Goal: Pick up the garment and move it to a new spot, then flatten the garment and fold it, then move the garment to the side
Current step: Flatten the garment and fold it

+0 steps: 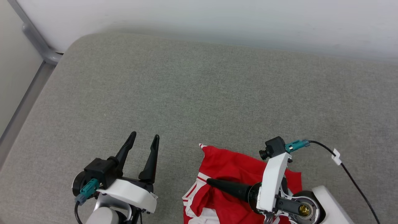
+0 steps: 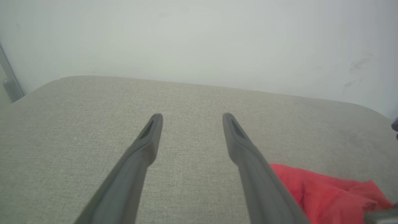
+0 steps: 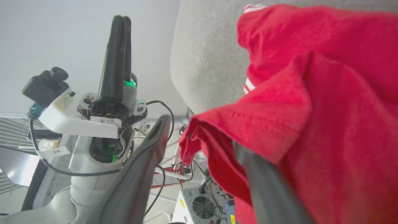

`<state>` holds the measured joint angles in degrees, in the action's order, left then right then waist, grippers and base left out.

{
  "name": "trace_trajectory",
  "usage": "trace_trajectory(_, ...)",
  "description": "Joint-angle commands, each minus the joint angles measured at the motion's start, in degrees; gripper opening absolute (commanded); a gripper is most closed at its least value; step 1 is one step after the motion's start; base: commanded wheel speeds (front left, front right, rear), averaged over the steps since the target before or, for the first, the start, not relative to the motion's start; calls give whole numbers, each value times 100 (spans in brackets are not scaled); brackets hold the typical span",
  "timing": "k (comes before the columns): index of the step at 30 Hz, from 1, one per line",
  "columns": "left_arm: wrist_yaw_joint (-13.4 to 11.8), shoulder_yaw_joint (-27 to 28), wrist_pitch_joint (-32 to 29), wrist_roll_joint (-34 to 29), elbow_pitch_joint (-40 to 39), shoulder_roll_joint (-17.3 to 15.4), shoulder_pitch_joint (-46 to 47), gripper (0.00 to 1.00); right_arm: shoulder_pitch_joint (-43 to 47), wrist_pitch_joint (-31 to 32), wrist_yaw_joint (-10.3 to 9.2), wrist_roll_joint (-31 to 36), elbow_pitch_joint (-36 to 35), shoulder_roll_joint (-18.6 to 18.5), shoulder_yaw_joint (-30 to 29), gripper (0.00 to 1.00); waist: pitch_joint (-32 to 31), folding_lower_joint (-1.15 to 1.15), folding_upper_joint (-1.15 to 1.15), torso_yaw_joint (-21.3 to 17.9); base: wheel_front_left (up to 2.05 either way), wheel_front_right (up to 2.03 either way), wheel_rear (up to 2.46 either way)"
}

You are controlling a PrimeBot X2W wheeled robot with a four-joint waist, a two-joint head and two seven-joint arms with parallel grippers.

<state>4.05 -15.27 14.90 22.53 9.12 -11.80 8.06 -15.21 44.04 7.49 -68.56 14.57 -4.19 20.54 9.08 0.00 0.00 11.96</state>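
at the bench's point(image 1: 199, 93) near edge, right of middle, the shirt point(image 1: 230, 168) lies bunched under the right gripper point(image 1: 214, 183), jaws spread, cloth draped over one finger (no pinch, i'd judge). the left gripper point(image 1: 145, 136) hovers released nearby, ready to help flatten.

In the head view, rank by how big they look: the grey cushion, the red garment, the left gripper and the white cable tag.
1. grey cushion
2. garment, cut off at the bottom edge
3. left gripper; close to the garment, so unsure
4. white cable tag, smallest
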Motion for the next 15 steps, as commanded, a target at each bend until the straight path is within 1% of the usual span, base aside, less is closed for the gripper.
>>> trace_trajectory(1,31,16,38,-43,14,24,-37,100,-91,-143,0,120,-142,-113,75,100,-88,0,0,-55,0,0,0)
trace_trajectory(4,28,31,39,-87,32,11,-108,100,-87,-593,0,432,-434,-330,220,100,-223,0,0,-140,0,0,0)
trace_trajectory(7,-4,42,38,-123,51,-8,-192,100,-27,-1108,0,986,-599,-641,311,100,-358,0,0,-244,0,0,0)
trace_trajectory(10,-56,70,33,-123,56,-35,-276,100,112,-1666,0,1567,-637,-884,149,100,-496,0,0,-363,0,0,0)
trace_trajectory(12,-92,83,33,-122,62,-49,-334,100,227,-2019,-1,2076,-574,-1056,-73,100,-584,0,0,-444,0,0,0)
trace_trajectory(14,-130,107,31,-109,55,-56,-379,100,362,-2312,0,2443,-587,-1057,-368,100,-661,0,0,-521,0,0,0)
trace_trajectory(15,-154,123,30,-103,52,-68,-417,100,419,-2438,0,2701,-603,-1125,-534,100,-697,0,0,-562,0,0,0)
